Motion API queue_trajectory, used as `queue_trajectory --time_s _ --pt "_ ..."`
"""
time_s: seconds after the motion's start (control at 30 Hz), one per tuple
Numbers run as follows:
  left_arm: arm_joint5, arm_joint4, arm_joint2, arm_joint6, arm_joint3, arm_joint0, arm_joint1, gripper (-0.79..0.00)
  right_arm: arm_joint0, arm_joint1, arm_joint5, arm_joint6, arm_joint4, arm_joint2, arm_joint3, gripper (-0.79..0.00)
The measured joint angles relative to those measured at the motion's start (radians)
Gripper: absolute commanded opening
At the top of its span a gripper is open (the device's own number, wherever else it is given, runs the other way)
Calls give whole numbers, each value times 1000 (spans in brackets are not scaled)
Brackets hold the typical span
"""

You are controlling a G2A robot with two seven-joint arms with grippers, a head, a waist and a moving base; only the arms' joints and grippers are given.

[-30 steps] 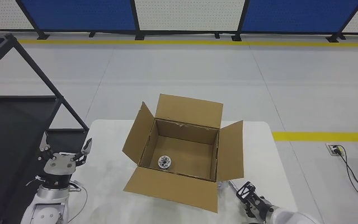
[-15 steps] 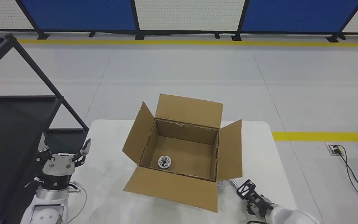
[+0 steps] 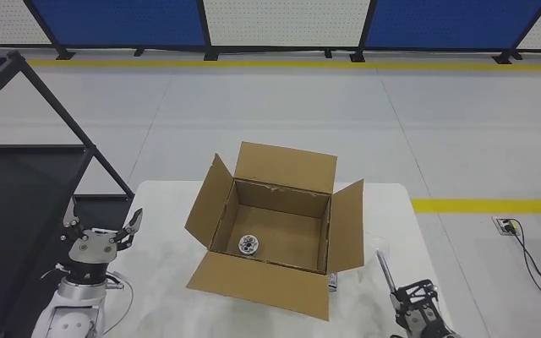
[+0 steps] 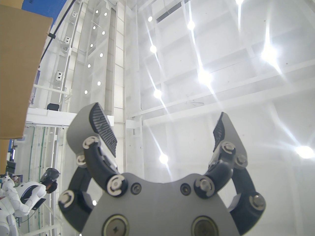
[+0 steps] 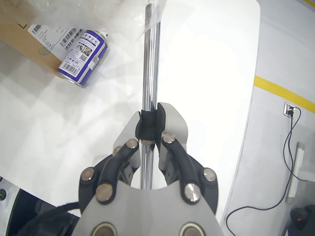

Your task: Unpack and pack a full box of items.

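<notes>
Swung clear of the box (image 3: 262,291), the right gripper (image 5: 150,124) pinches a chrome rod (image 5: 150,62): unpacking, I judge; next it wants laying on bare table (image 5: 209,50); left gripper (image 4: 161,124) is spread

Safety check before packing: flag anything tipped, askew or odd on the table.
The blue spray can lies on its side on the table beside the cardboard box, not upright. Loose clear plastic covers the far tip of the metal rod clamped in the right gripper.
</notes>
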Motion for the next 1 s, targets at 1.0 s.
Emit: queue_trajectory --time_s 1.0 --pt "3 13 8 7 -6 -2 1 0 -9 -34 196 28 125 42 22 -785"
